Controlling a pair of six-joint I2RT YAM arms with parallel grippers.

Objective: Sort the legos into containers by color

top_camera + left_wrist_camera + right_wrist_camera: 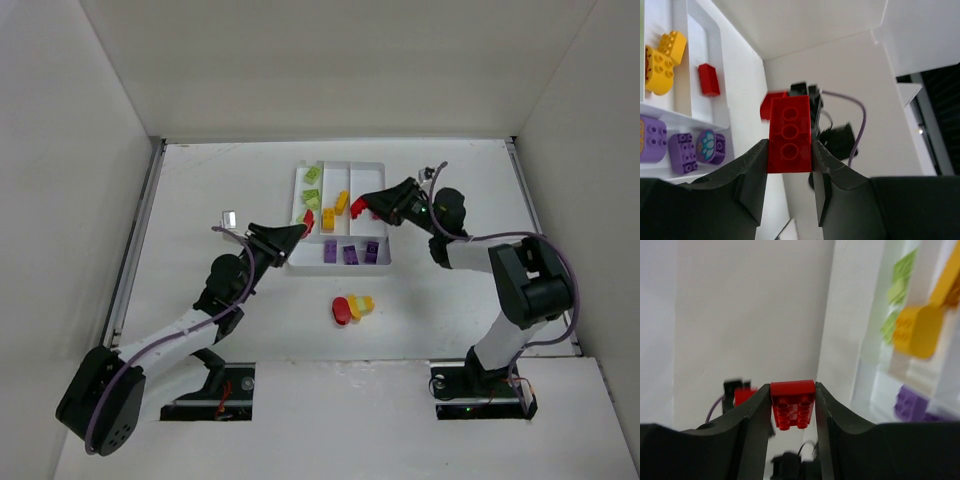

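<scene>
Near table: a cluster of loose small plastic bricks lies on the white table top (220,180), between the arm bases and the tray. A rounded red loose brick (342,311) touches yellow loose bricks (359,304) on its right.

Left pincer: the black two-finger left gripper (790,151) has its jaws drawn in narrow and pressed against the two long sides of a red rectangular left-held brick (790,131). The brick's round sockets face the wrist camera. From overhead it hangs at the tray's left side, and I cannot tell which compartment lies under it.

Tray: a white rectangular plastic tray (370,180) sits mid-table with three long sections running away from the arms. One crosswise section closes the near end.

Crosswise section: three purple bricks (350,254) lie side by side.

Right pincer: the black two-finger right gripper (792,392) has its jaws close together, clamped on the sides of a short red right-held brick (793,404). From overhead it sits above the right long section, well apart from the left-held brick.

Right long section: one small red resting brick (708,79) lies on the floor.

Middle long section: yellow-orange bricks (328,219) lie touching each other.

Left long section: light green bricks (312,176) lie towards the far end.
</scene>
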